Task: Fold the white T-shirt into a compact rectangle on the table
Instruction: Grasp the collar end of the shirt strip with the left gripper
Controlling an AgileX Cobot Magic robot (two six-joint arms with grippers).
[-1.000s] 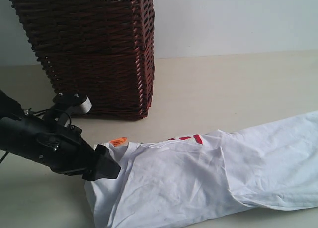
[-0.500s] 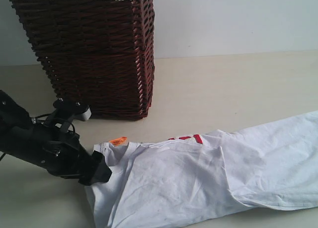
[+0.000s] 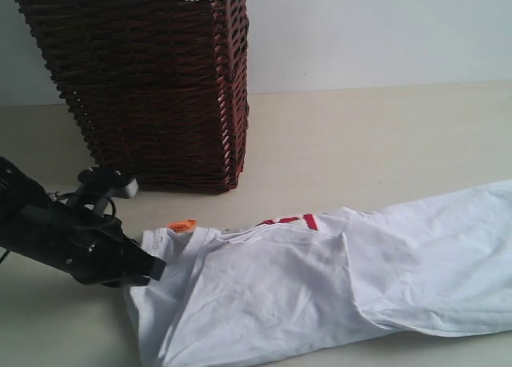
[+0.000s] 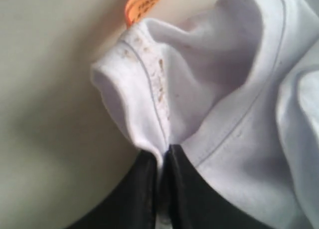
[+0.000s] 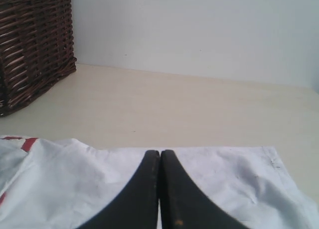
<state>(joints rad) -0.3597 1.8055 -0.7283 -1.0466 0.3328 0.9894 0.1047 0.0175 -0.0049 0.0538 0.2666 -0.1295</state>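
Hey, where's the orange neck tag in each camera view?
Exterior view: orange tag on the collar of the white shirt, lower left, near the basket.
Left wrist view: tag poking out behind the collar fold.
Right wrist view: not in it.
Shared landmark: the white shirt.

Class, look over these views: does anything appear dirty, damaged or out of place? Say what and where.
Brownish specks dot the white T-shirt along its collar seam, beside the orange tag, close to where the left gripper pinches it. Nothing else stands out.
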